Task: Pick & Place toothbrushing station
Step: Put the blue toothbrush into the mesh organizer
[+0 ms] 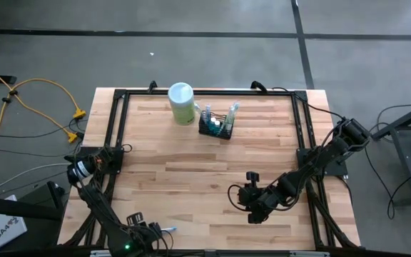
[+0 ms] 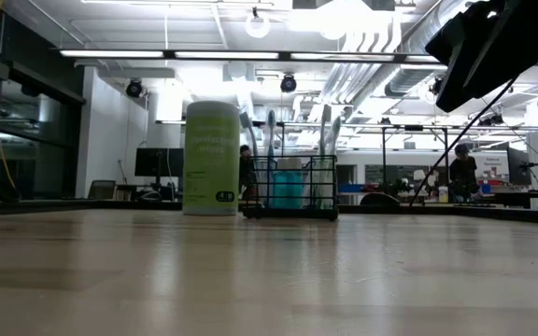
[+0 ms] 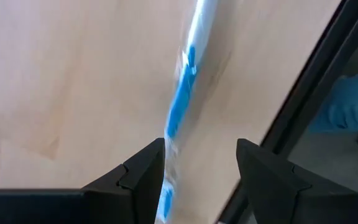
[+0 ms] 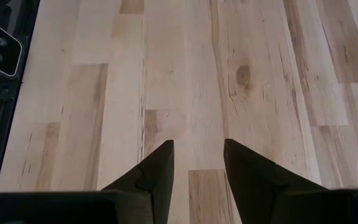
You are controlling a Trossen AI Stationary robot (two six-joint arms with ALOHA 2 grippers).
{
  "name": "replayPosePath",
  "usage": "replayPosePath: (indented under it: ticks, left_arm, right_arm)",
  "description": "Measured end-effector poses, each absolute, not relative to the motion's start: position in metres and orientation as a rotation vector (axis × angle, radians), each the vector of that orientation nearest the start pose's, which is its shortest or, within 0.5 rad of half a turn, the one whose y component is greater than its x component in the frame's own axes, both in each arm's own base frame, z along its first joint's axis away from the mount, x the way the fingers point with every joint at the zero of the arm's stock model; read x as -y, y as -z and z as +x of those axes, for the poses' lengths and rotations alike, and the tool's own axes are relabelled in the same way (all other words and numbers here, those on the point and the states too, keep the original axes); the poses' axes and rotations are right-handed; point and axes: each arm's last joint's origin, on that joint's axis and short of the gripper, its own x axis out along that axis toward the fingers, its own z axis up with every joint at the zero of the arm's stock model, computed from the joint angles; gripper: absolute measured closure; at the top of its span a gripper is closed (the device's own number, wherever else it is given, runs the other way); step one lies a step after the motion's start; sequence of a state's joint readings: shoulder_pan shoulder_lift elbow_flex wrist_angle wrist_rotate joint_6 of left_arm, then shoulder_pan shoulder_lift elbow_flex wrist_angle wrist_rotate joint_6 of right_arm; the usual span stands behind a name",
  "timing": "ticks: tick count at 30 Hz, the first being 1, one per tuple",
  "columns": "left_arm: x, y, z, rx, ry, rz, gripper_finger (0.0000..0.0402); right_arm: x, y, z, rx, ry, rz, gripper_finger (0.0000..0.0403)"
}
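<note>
**Closing on the toothbrush at the near edge**

The toothbrushing station (image 1: 216, 127), a black wire-mesh caddy, stands upright at the far side of the table (image 1: 191, 178), just beside a pale green canister (image 1: 181, 103). Several upright items already occupy its compartments; the low view shows them rising above the mesh.

A blue-and-white toothbrush (image 3: 182, 112) lies flat on the wood at the near edge, well apart from the caddy. The left gripper (image 3: 201, 177) hangs over it with its fingers partly open, the handle running between them. Nothing is pinched yet.

The step in hand appears to be the pick. Recommended procedure:

- Centre the handle between the fingers; it currently sits closer to one finger than the other.
- Lower until the fingertips nearly meet the wood, then close across the handle's width, not along it.
- Grip near mid-handle so the brush does not tip on lifting.
- Mind the black frame rail (image 3: 303, 106) beside the brush.

The right gripper (image 4: 197, 165) waits over bare table toward the right side, fingers partly apart and empty.
</note>
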State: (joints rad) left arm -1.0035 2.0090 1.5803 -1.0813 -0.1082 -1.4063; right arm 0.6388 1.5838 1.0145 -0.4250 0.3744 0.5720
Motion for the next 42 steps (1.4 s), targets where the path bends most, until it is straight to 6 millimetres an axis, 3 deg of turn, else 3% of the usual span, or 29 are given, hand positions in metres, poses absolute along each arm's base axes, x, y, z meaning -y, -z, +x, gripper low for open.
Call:
replayPosePath:
  ticks: [8, 17, 26, 42]
  left_arm:
    - [0.309, -0.196, 0.232, -1.364, -0.279, -0.221, 0.0211]
    - [0.295, -0.173, 0.258, -1.506, -0.216, -0.142, 0.0211]
    - [0.298, -0.172, 0.265, -1.474, -0.144, -0.165, 0.0211]
    - [0.291, -0.172, 0.273, -1.422, -0.190, -0.151, 0.0211]
  right_arm:
    - [-0.179, -0.207, 0.258, -0.893, 0.013, 0.051, 0.0270]
    - [-0.179, -0.207, 0.258, -0.896, 0.006, 0.055, 0.0270]
    - [-0.179, -0.207, 0.258, -0.895, 0.006, 0.055, 0.0270]
    - [-0.179, -0.207, 0.259, -0.896, 0.004, 0.056, 0.0270]
